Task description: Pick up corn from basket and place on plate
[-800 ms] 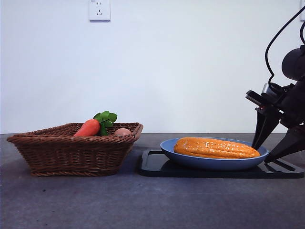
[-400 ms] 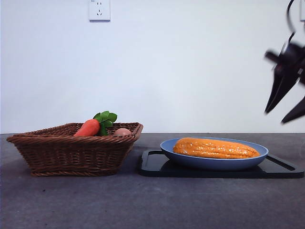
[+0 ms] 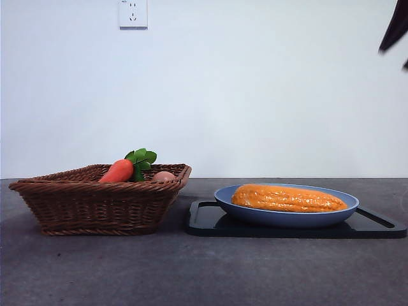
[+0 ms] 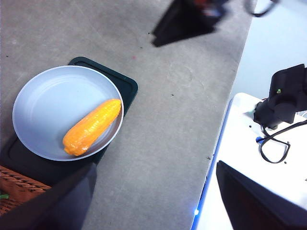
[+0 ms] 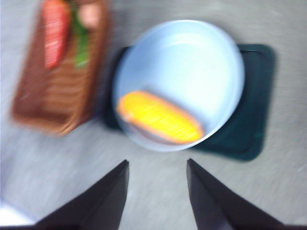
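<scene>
Resting lengthwise in the light-blue plate point(image 3: 287, 218), the corn point(image 3: 288, 198) lies clear of both grippers, and the plate sits on a black tray point(image 3: 204, 223) just beside the wicker basket point(image 3: 95, 204), which holds a carrot point(image 3: 117, 171). The right gripper point(image 5: 157, 187) hangs high above the table with jaws spread and empty; the left gripper point(image 4: 153, 201) is likewise raised, jaws wide apart, holding nothing.

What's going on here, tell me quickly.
The corn lies on the light-blue plate, which sits on a black tray. Neither gripper holds anything: the right gripper hangs open high above the plate, and the left gripper is open too, off to the side. A carrot rests in the basket.
</scene>
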You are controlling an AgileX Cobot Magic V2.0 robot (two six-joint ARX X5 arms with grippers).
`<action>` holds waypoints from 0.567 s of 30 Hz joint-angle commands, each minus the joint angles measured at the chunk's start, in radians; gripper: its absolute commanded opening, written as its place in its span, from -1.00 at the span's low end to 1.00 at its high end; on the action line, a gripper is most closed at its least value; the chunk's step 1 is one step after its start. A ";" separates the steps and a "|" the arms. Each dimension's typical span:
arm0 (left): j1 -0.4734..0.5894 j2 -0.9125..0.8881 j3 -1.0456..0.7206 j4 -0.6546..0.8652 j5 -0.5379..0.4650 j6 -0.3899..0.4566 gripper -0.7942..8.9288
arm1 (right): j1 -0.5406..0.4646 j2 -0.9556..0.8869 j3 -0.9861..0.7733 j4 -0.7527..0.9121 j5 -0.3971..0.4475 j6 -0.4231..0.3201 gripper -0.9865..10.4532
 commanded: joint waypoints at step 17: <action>-0.007 0.002 0.026 0.000 0.000 -0.001 -0.82 | 0.084 -0.262 0.018 -0.250 -0.003 -0.123 -0.82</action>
